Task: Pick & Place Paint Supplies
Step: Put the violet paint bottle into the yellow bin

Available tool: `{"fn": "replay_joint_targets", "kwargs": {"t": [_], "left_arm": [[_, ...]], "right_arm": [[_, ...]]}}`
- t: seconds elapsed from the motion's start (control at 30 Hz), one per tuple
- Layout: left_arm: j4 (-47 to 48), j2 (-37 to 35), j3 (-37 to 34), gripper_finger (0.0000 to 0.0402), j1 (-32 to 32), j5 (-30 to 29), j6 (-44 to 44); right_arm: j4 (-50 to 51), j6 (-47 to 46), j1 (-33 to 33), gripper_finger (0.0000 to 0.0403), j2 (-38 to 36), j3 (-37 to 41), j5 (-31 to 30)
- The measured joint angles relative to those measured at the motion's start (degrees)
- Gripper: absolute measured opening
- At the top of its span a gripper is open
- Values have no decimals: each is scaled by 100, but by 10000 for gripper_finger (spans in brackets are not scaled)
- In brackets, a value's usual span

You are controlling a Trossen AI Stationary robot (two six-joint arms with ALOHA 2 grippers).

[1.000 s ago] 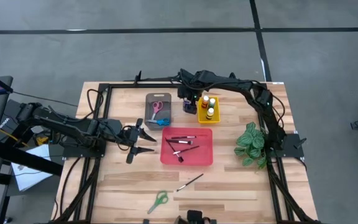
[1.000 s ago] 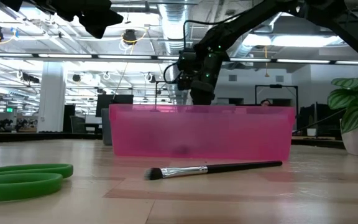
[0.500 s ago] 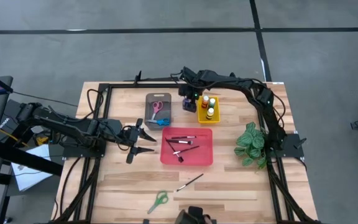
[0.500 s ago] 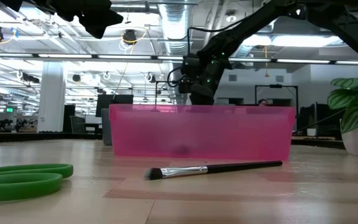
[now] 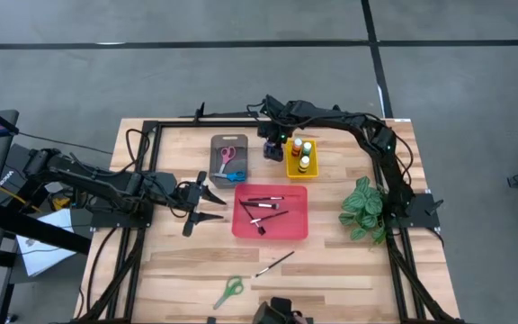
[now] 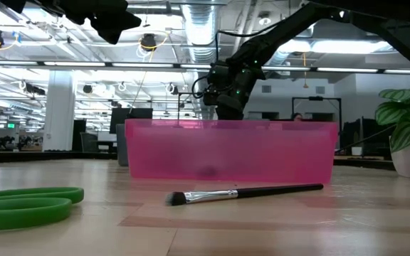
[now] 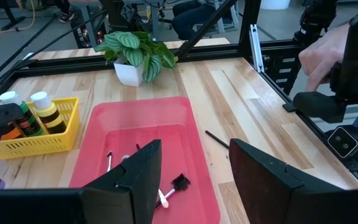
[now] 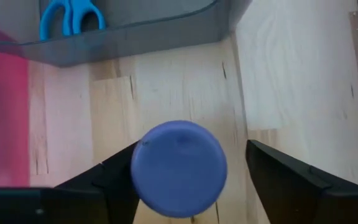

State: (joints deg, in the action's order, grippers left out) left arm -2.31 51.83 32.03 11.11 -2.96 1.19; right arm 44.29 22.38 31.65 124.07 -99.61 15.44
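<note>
My right gripper (image 5: 274, 144) is at the far part of the table, between the grey tray (image 5: 227, 160) and the yellow tray (image 5: 300, 167). It is open and points down over a purple-capped paint bottle (image 8: 179, 169), with one finger on each side of the cap and a gap showing on one side. My left gripper (image 5: 212, 203) waits open just left of the red tray (image 5: 271, 225), which holds several dark-handled brushes (image 5: 261, 209). A loose brush (image 5: 275, 263) and green scissors (image 5: 229, 291) lie flat near the table's near edge.
The grey tray holds pink scissors (image 5: 226, 154) and blue scissors (image 8: 72, 15). The yellow tray holds upright bottles (image 5: 305, 153). A potted plant (image 5: 363, 207) stands right of the red tray. A person's hand (image 7: 322, 50) shows beyond the table's edge. Bare wood lies around the loose brush (image 6: 244, 193).
My right gripper has shifted slightly over the purple bottle, which now shows less beneath it in the high view. My left arm has kept still.
</note>
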Motion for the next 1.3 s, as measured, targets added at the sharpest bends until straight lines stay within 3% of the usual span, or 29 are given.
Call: {"fn": "replay_joint_targets", "kwargs": {"t": [0.43, 0.67, 0.9, 1.1, 1.3], "left_arm": [[0, 0, 0, 181, 0, 0, 2], [-2, 0, 0, 181, 0, -1, 62], [-33, 0, 0, 181, 0, -305, 307], [-391, 68, 2, 181, 2, -925, 1300], [-1220, 760, 4, 192, 45, -992, 2323]], "right_arm": [[41, 10, -10, 104, 0, -2, -1], [175, 8, -12, 125, -117, -2, -2], [398, -123, -105, 137, -1149, 0, 209], [184, -340, -534, 125, -2169, -7, 735], [-473, -790, -1201, 139, -2800, -7, 941]]}}
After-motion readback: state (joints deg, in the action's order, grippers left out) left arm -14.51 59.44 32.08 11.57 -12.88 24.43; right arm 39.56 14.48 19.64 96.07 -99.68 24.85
